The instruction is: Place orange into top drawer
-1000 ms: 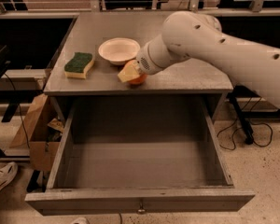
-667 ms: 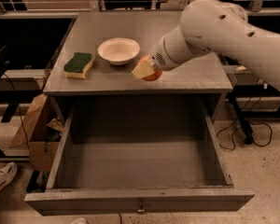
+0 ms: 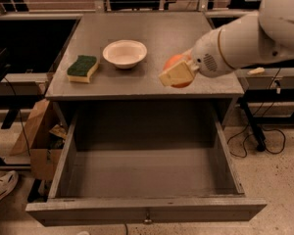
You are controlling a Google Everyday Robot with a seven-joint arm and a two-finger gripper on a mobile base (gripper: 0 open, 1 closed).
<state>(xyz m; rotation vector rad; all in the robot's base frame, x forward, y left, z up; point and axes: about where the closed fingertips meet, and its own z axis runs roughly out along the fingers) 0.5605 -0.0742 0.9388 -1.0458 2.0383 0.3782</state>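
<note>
Far left on the floor there's a sneaker (image 3: 0,189) and a cardboard box (image 3: 35,141) tucked beside the cabinet. Up on the tabletop (image 3: 152,26) a green-and-yellow sponge (image 3: 82,67) sits near the left front corner, with a cream bowl (image 3: 124,53) just to its right, the two close but not touching. Right of the bowl is the gripper (image 3: 175,75), jaws clenched on the orange (image 3: 172,62), which it holds over the front right part of the tabletop, near the edge. The white arm (image 3: 245,40) comes in from the right. Below, the top drawer (image 3: 147,210) is pulled wide open, nothing visible inside it, with a little knob (image 3: 147,221) on the front. Some cables (image 3: 257,141) lie on the floor at right.
</note>
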